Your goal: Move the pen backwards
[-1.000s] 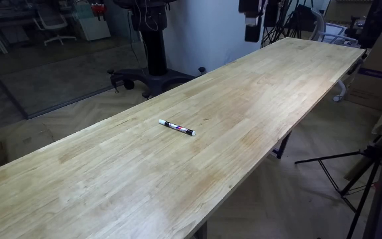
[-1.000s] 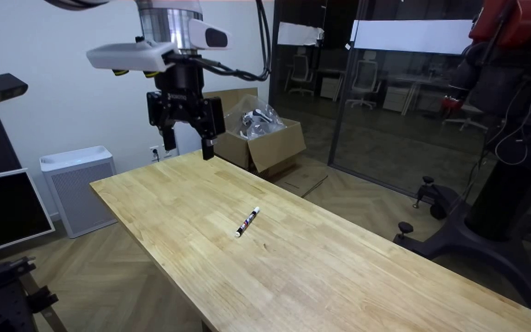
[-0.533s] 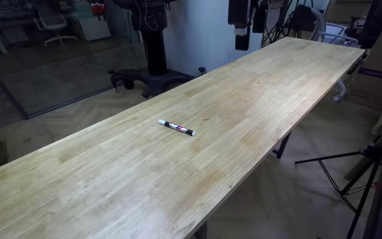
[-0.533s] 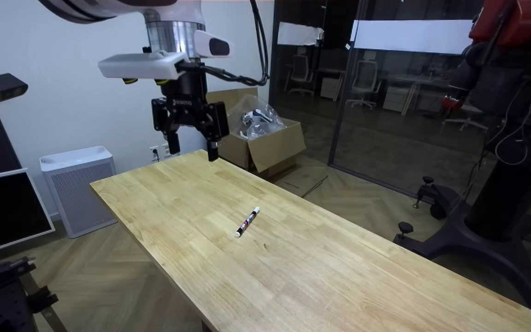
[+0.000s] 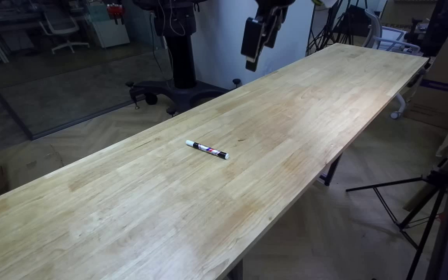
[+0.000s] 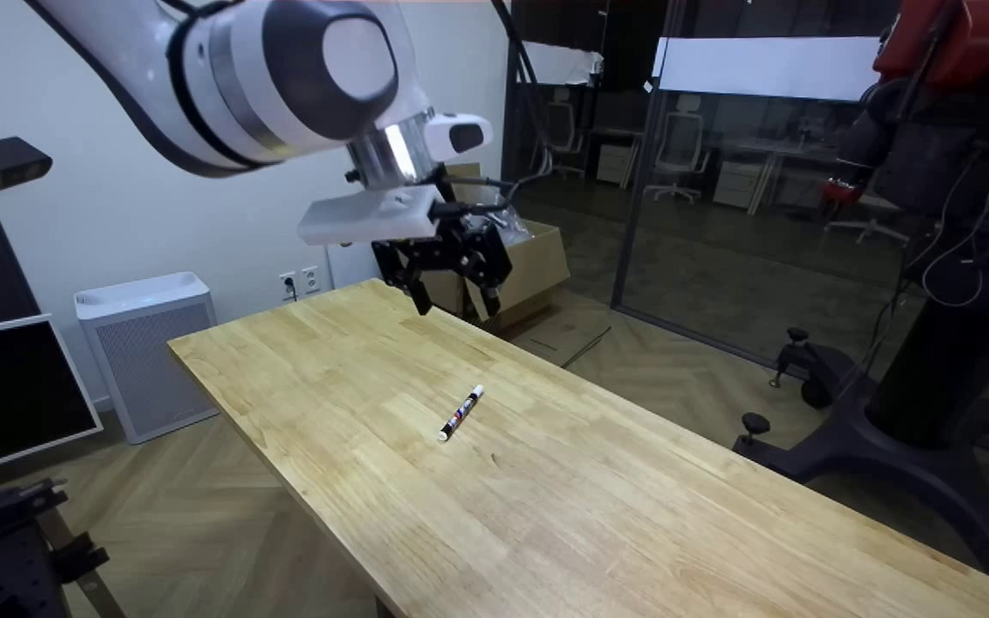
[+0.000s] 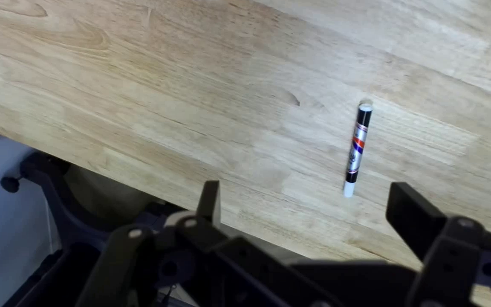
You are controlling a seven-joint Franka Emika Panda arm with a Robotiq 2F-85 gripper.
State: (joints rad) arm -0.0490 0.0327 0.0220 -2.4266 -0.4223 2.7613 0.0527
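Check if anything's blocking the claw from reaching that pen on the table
Nothing visible does: the wrist view shows the whole pen, uncovered, on the table ahead of the open claw.

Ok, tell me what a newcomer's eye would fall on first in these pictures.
Probably the big robot arm slanting in from the upper left of an exterior view, its open gripper hanging in the air, clear of the light-wood table. Next, the pen, with red and blue on its middle, lying on that table, right of centre in the wrist view.
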